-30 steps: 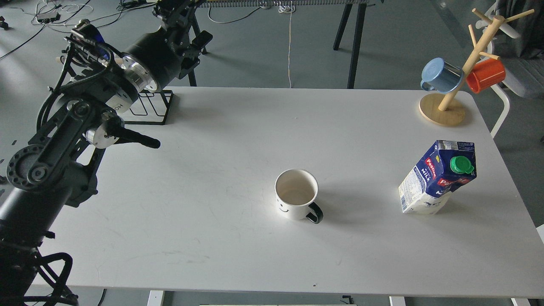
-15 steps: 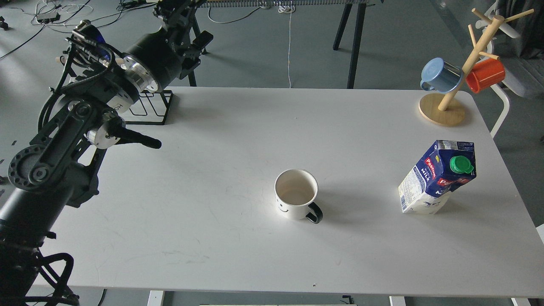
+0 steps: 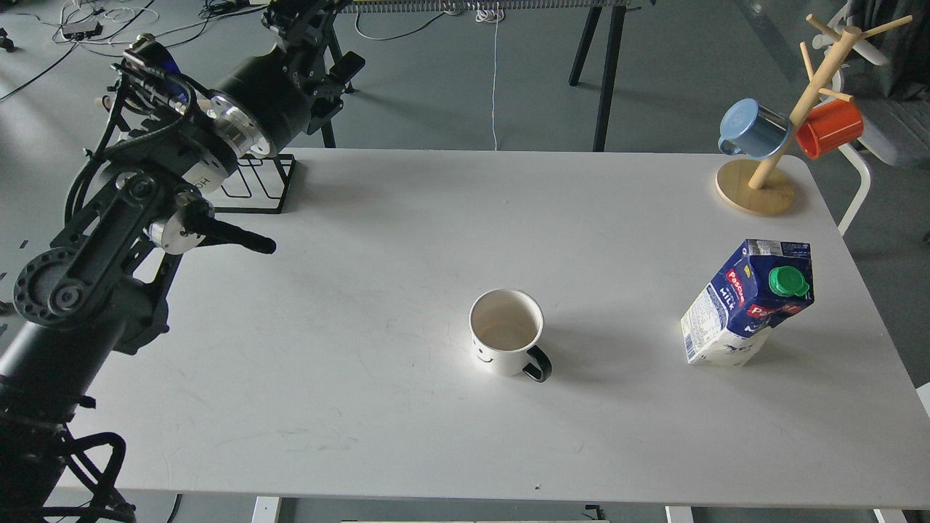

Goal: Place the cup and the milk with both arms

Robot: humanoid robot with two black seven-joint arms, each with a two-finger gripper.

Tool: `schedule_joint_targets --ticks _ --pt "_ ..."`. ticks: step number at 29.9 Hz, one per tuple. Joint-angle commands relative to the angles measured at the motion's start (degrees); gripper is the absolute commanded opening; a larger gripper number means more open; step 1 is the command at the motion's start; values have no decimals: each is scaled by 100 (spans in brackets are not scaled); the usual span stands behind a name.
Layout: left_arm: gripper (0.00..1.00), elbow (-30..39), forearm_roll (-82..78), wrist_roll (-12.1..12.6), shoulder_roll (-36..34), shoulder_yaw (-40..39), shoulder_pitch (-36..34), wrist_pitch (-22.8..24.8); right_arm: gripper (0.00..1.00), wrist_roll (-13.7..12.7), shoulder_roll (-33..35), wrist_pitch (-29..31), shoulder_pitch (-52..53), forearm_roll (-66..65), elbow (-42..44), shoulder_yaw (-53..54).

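Standing apart on the table [image 3: 363, 218]: cup [image 3: 506, 332], milk [image 3: 748, 301].

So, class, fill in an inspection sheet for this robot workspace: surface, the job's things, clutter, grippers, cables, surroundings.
Surface: white table, faint scuffs, nothing spilled.
Job's things: cup upright near the middle, empty, handle toward the near right. Milk carton upright to its right, apart from it, green cap on.
Clutter: wooden mug tree at the far right corner with a blue mug and an orange mug; black wire rack at the far left.
Grippers: left gripper raised beyond the far left edge, holding nothing, jaws unclear. Right arm not seen.
Cables: loose cables on the floor, far left.
Surroundings: grey floor, black table legs behind.
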State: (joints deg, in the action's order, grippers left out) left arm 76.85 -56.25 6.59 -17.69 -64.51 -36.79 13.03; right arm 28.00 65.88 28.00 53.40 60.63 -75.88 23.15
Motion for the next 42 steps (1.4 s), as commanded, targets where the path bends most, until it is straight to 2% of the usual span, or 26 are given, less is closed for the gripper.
schedule_joint_targets --ticks 1,6,12,15,18,23,27,33,42 --pt "100 32 0 -8 -32 -18 -4 -38 99 0 56 0 30 -235 3 -21" --pt "100 32 0 -17 -50 -44 -12 -38 99 0 540 0 30 -1044 -23 -4" --pt "100 32 0 -26 -41 -36 -4 -38 99 0 848 0 21 -1053 11 -13" --pt "100 32 0 -26 -32 -27 -4 -38 99 0 786 -31 -14 -1088 528 -144" --pt "100 32 0 -35 -24 -27 -4 -38 99 0 672 -636 -49 -1202 986 -285" --pt "100 32 0 -35 -15 -18 -4 -38 99 0 672 -979 -67 -1711 1093 -329" --pt "100 32 0 -35 -24 -27 5 -38 99 0 611 -1525 -76 -2186 1180 -277" --pt "100 32 0 -35 -24 -44 -4 -38 99 0 470 -1411 3 -2266 1347 110" --pt "100 32 0 9 -6 -9 -47 -47 99 0 295 -1367 -23 -2503 1672 102"
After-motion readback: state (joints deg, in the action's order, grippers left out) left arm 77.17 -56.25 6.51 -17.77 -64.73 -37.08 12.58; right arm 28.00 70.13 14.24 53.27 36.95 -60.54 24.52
